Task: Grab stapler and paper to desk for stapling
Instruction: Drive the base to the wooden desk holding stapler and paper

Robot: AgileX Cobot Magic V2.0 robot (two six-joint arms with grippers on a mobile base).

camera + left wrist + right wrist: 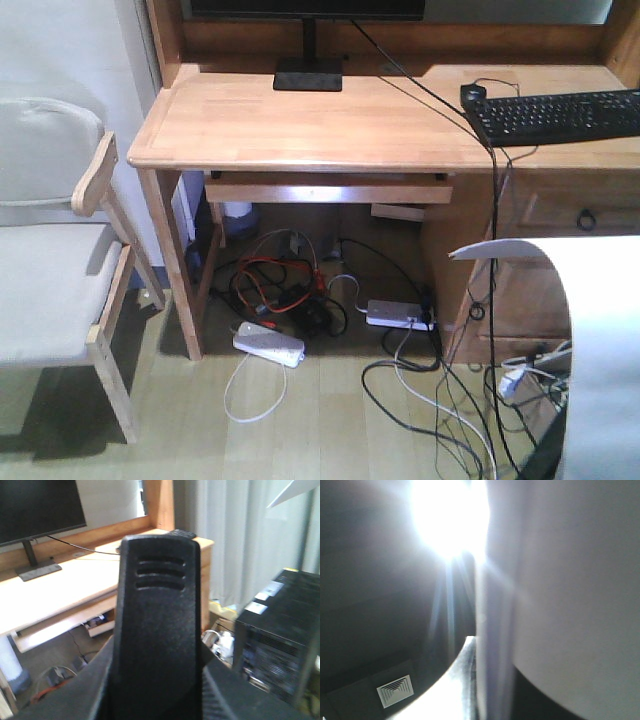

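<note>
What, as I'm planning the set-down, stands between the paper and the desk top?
Nothing visible does. The paper hangs low at the right, before the desk; keyboard and mouse cover only the desk's right end.

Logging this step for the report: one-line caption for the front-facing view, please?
Curled white paper rises at lower right before the wooden desk bearing monitor base and keyboard.

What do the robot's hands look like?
Only a little shows. The left gripper has matte black jaws, blurry on both sides of the black plastic stapler. No cables or markings show. The right gripper is hidden behind the white paper sheet and glare.
</note>
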